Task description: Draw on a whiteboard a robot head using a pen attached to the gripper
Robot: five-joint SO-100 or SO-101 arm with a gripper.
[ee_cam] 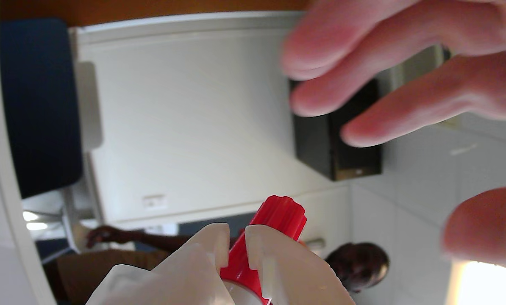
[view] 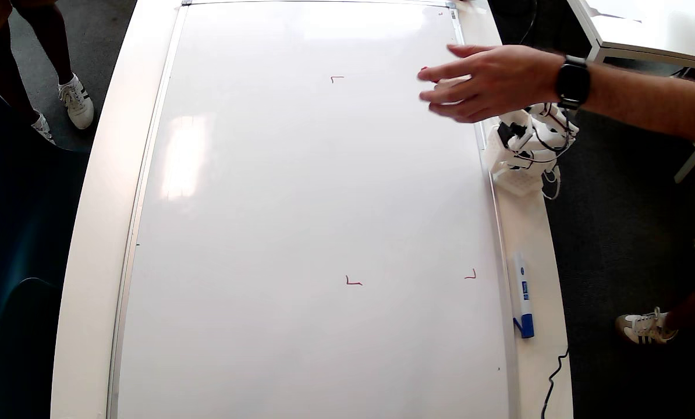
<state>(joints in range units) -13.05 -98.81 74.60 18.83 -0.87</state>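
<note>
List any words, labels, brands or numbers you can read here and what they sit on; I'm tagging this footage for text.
No text can be read in either view.
Blue-capped marker: a blue label on its barrel, too small to read.
Whiteboard: only red corner marks, not letters.
Pen in the gripper: red cap with no print showing.
Watch on the person's hand: dark face, nothing readable.

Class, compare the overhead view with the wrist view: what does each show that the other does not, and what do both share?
Only the overhead view shows the whiteboard with its red corner marks, the blue-capped marker beside it, and the wristwatch. Only the wrist view shows the gripper closed on the pen by its red cap, and a person's head behind. Both show the person's hand reaching over the arm.
</note>
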